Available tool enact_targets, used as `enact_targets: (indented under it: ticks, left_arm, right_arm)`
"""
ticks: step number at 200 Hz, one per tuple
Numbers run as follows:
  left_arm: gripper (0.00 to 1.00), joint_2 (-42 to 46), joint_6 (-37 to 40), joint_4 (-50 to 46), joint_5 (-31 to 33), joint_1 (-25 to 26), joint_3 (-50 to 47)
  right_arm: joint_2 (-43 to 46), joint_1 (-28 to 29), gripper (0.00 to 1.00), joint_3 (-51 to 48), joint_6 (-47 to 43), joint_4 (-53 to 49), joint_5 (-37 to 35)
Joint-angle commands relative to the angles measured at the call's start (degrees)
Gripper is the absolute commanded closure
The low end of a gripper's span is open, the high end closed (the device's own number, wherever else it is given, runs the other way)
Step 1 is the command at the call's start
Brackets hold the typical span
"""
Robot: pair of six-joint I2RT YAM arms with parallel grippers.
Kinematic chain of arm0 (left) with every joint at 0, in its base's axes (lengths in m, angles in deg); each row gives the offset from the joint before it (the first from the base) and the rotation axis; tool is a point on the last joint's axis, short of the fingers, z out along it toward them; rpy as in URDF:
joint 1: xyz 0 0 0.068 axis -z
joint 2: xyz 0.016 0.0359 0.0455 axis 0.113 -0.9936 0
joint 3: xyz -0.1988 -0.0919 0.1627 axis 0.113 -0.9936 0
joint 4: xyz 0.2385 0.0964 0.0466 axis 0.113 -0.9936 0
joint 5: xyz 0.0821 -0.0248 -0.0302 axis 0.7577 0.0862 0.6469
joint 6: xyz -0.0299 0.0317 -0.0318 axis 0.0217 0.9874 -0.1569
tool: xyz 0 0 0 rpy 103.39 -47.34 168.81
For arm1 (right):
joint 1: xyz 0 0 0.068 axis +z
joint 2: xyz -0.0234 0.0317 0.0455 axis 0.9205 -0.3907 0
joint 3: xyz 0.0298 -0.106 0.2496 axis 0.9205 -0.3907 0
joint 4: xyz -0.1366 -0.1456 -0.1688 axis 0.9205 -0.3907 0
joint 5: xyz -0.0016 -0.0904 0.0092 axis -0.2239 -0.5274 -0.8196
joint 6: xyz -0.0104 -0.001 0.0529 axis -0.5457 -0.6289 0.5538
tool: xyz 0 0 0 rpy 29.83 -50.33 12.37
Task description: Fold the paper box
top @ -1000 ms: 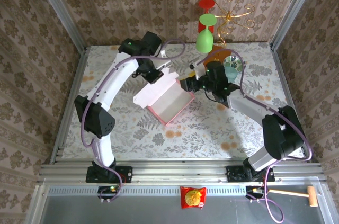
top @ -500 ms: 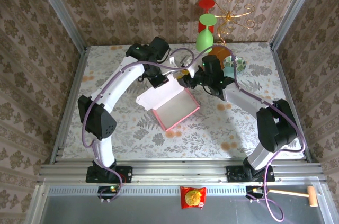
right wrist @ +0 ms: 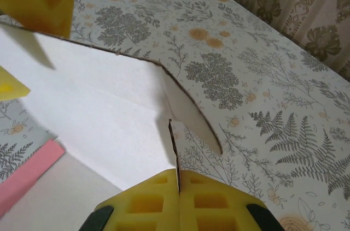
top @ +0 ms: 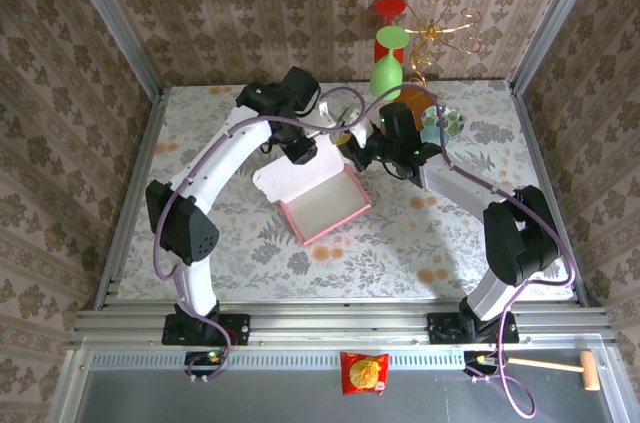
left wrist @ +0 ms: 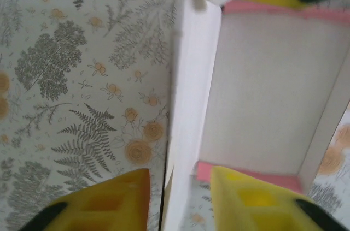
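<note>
On the floral table (top: 430, 243), the pink paper box (top: 322, 211) sat open, its whitish inside showing. The left gripper (left wrist: 179, 175) had its fingers apart, straddling the raised lid panel. The right gripper (right wrist: 178, 175) pinched a flap's edge.

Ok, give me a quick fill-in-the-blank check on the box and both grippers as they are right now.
1. The paper box is ____ outside and whitish inside.
2. The right gripper is ____ on the thin edge of one of the box's flaps.
3. The left gripper is ____, straddling a white panel of the box.
Missing words: pink; shut; open.
</note>
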Motion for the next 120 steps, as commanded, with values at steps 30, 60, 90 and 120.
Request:
enact_targets:
  ticks: [30,60,90,120]
  left_arm:
    - [0.34,17.3,-19.9,14.3,-10.4,-13.5,-17.0]
    - [0.33,26.0,-21.8,16.4,-16.7,-19.5,-30.3]
    - [0.34,27.9,-19.9,17.0,-19.7,-22.8,-37.3]
    - [0.33,23.0,-13.6,19.6,-24.8,-26.4,-37.0]
  right_arm:
    - [1.9,-1.5,1.0,-4.7,3.7,4.4,-1.6]
    - [3.2,-2.6,1.0,-7.7,5.7,7.0,-1.8]
    - [3.2,-2.7,1.0,-8.4,5.6,7.1,-1.1]
    - [2.6,-3.3,1.0,-7.8,5.3,6.4,0.2]
